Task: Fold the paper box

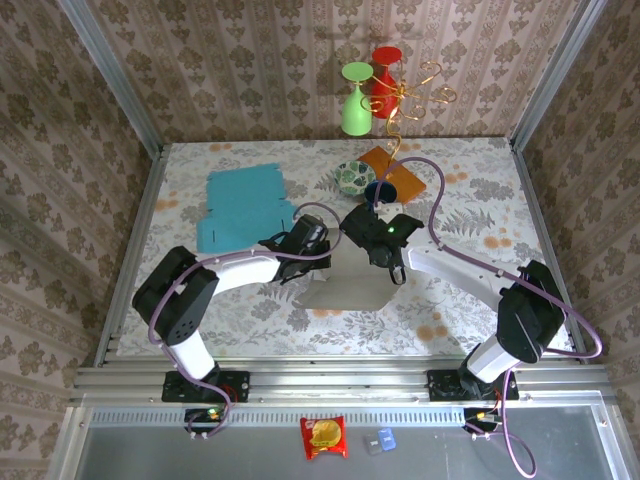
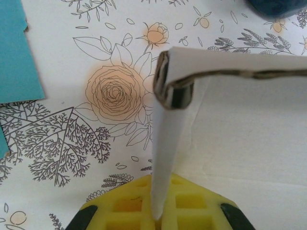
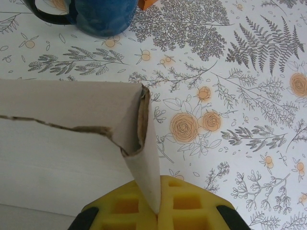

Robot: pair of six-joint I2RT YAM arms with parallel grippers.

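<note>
Left gripper [image 2: 157, 214] pinches 9 o'clock wall of pale grey cardboard box [image 1: 345, 292], right gripper [image 3: 154, 208] pinches 3 o'clock wall: likely holding corners upright.

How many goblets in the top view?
2. The green goblet is at the back wall, left of the gold wire stand. The red goblet is just behind and right of it, partly overlapped. Others may be hidden.
</note>
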